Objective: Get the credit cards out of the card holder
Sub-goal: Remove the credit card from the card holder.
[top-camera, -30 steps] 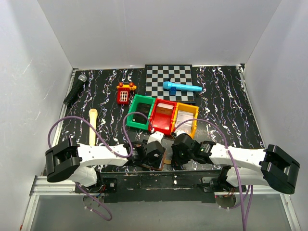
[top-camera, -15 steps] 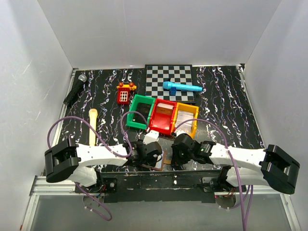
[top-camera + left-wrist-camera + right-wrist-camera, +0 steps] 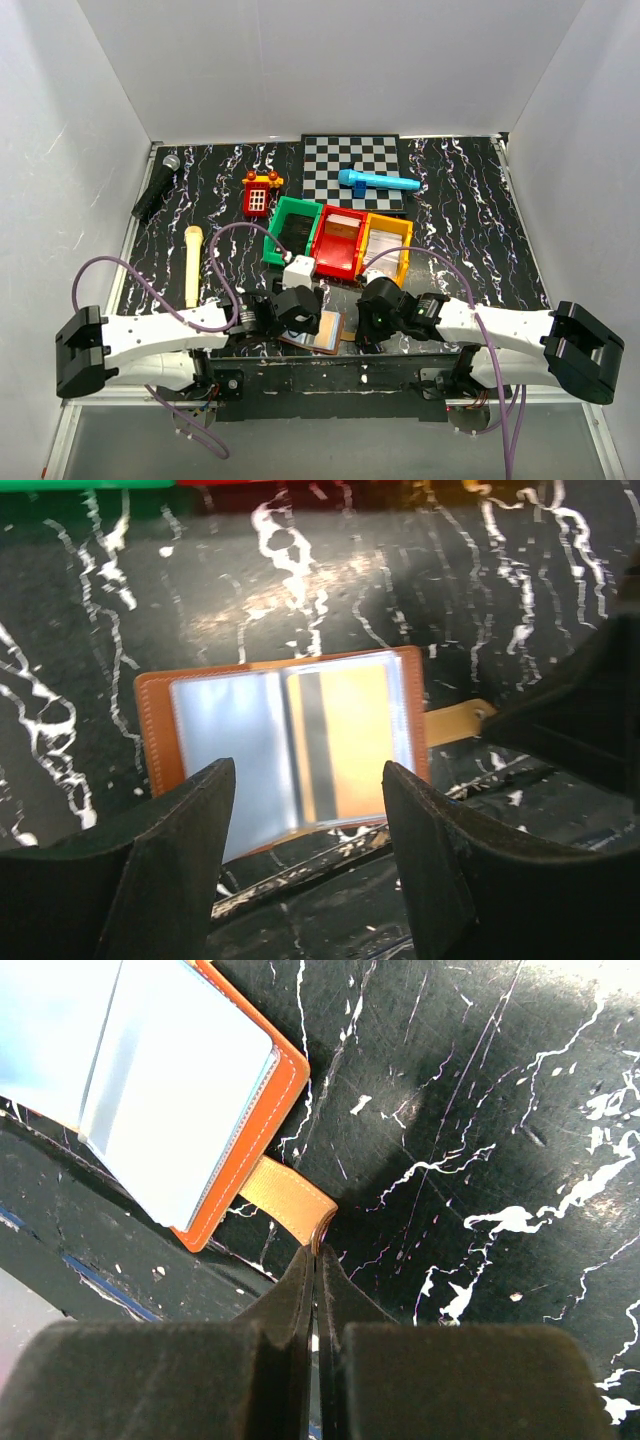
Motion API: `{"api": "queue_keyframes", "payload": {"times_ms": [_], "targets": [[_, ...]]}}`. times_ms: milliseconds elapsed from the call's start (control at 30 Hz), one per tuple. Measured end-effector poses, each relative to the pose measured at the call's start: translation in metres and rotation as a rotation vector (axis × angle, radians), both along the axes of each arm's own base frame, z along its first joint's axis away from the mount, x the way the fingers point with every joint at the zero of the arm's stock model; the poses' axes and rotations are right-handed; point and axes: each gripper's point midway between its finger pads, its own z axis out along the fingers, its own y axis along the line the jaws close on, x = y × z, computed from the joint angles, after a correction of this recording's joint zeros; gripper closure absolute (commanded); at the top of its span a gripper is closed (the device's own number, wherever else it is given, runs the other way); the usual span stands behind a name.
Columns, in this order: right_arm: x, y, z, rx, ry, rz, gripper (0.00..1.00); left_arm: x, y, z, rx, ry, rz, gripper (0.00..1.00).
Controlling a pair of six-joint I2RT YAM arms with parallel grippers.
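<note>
The card holder (image 3: 285,745) lies open at the table's near edge, a brown bifold with pale blue glossy pockets; it also shows in the top view (image 3: 316,331) and the right wrist view (image 3: 175,1080). A tan credit card (image 3: 350,740) with a dark stripe sits inside its right pocket. My left gripper (image 3: 300,875) is open and empty, above the holder. My right gripper (image 3: 316,1260) is shut on the holder's tan strap (image 3: 288,1200) at its right side.
Green (image 3: 291,233), red (image 3: 338,240) and orange (image 3: 386,245) bins stand just beyond the holder. A checkerboard (image 3: 352,170) with a blue toy microphone (image 3: 377,181) lies at the back. A red toy (image 3: 259,193), a black microphone (image 3: 156,186) and a cream handle (image 3: 192,262) lie left.
My left arm has swung left and drawn back, uncovering the open card holder. My right gripper has stayed on the strap.
</note>
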Motion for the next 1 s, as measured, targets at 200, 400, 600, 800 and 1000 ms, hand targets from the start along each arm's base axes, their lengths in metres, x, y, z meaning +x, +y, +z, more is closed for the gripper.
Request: {"api": "queue_keyframes", "payload": {"times_ms": [200,400,600,800,1000], "targets": [[0.0,0.0,0.0,0.0,0.0,0.0,0.99,-0.01,-0.038,-0.008,0.067,0.004,-0.133,0.36],[0.0,0.0,0.0,-0.001,0.0,0.001,0.99,-0.022,-0.04,-0.04,0.205,0.035,-0.191,0.35],[0.0,0.0,0.0,-0.001,0.0,0.001,0.99,-0.021,-0.038,-0.047,0.259,0.043,-0.193,0.36],[0.0,0.0,0.0,-0.001,0.0,0.001,0.99,-0.022,-0.038,-0.051,0.273,0.046,-0.197,0.35],[0.0,0.0,0.0,-0.001,0.0,0.001,0.99,-0.023,-0.038,-0.052,0.276,0.048,-0.201,0.35]]}}
